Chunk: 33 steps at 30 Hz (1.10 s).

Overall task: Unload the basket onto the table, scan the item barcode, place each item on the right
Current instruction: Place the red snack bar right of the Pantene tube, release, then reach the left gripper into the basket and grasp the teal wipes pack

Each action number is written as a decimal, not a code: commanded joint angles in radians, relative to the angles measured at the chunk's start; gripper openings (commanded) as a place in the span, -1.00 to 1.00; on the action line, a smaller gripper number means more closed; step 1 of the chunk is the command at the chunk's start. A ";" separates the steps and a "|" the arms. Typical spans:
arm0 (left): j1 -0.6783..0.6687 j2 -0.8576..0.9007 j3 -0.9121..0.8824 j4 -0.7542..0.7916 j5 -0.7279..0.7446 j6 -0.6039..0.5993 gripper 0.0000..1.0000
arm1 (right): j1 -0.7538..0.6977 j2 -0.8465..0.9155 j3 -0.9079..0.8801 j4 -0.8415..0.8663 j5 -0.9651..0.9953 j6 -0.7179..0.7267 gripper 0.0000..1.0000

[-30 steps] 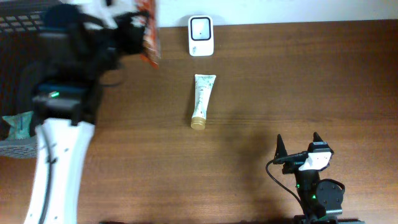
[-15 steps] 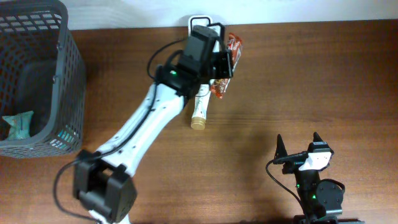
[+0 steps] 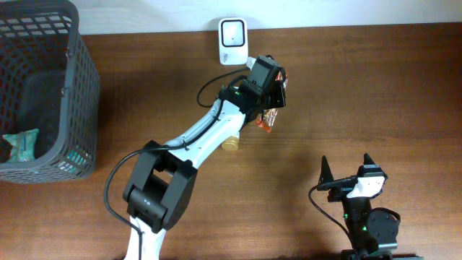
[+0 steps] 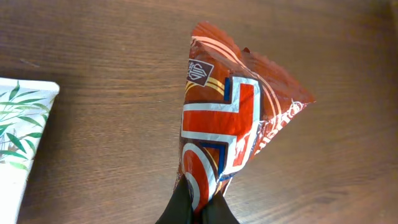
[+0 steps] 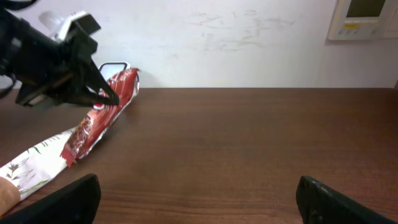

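My left gripper (image 3: pixel 273 100) is shut on a red snack packet (image 3: pixel 270 120), pinching its middle, just right of and below the white barcode scanner (image 3: pixel 232 41) at the table's back edge. In the left wrist view the crinkled packet (image 4: pixel 227 118) hangs over the wood from the closed fingertips of the left gripper (image 4: pixel 198 204). The right wrist view shows the packet (image 5: pixel 98 122) tilted low above the table. A white tube with a leaf print (image 4: pixel 17 146) lies beside it, its gold cap (image 3: pixel 229 143) showing under my arm. My right gripper (image 3: pixel 346 167) stands open and empty at the front right.
A dark mesh basket (image 3: pixel 81 87) stands at the far left with a teal packet (image 3: pixel 22 144) inside. The left arm (image 3: pixel 189 141) stretches diagonally across the middle of the table. A white wall (image 5: pixel 236 37) runs behind the table's back edge.
The left arm swung from the basket side rightward across the table carrying the red packet, then settled lower, to the right of the scanner. The right arm has not moved.
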 commanded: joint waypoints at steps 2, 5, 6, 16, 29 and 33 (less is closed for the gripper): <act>-0.006 0.046 0.003 0.002 -0.016 -0.051 -0.92 | -0.005 -0.006 -0.008 -0.003 0.005 0.008 0.97; -0.014 0.053 0.003 0.005 -0.016 -0.050 0.02 | -0.005 -0.006 -0.008 -0.003 0.005 0.008 0.97; -0.014 0.053 0.003 0.011 -0.013 -0.048 0.25 | -0.005 -0.006 -0.008 -0.003 0.005 0.008 0.97; 0.063 -0.079 0.115 0.065 0.107 0.142 0.54 | -0.005 -0.006 -0.008 -0.003 0.005 0.008 0.97; 0.545 -0.513 0.127 0.023 0.107 0.288 0.64 | -0.005 -0.006 -0.008 -0.003 0.005 0.008 0.97; 0.703 -0.595 0.127 0.002 0.107 0.288 0.64 | -0.005 -0.006 -0.008 -0.003 0.005 0.008 0.97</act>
